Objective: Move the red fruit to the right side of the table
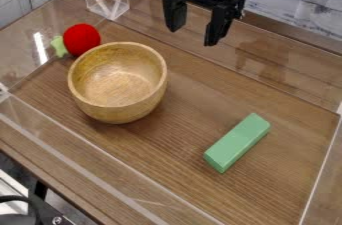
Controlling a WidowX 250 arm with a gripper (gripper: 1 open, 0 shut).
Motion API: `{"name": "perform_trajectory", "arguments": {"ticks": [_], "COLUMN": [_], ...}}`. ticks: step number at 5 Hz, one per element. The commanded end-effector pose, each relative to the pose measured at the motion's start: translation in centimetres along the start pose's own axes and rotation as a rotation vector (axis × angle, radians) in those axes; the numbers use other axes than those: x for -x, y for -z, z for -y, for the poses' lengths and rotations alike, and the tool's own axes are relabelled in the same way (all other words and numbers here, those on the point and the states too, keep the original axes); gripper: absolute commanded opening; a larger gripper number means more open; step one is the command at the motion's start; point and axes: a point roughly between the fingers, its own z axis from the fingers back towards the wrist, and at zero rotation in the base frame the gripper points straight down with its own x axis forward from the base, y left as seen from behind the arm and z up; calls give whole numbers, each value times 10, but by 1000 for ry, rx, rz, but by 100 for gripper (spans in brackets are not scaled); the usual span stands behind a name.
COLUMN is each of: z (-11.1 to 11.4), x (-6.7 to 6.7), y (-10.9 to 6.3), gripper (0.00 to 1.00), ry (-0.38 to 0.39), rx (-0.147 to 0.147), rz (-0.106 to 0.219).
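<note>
The red fruit (80, 38) is a small red toy with a bit of green at its left, lying on the table (187, 109) at the far left, just behind the wooden bowl (118, 81). My gripper (195, 26) hangs high over the back middle of the table, pointing down, well to the right of the fruit. Its two black fingers (215, 27) stand apart and nothing is between them.
A green rectangular block (238, 141) lies on the right front part of the tabletop. Clear acrylic walls (107, 2) edge the table all round. Bare wood shows between the bowl and the block.
</note>
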Motion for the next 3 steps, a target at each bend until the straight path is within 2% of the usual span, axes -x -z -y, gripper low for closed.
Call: {"name": "perform_trajectory", "arguments": {"ticks": [1,2,3], "z": [8,-23,-67], "x": [0,8,16], "y": [4,-2,-10], "gripper": [100,100,100], "ry": [-53,-109,-188], "rx": [9,16,27], "rz": [-30,-10,13]}}
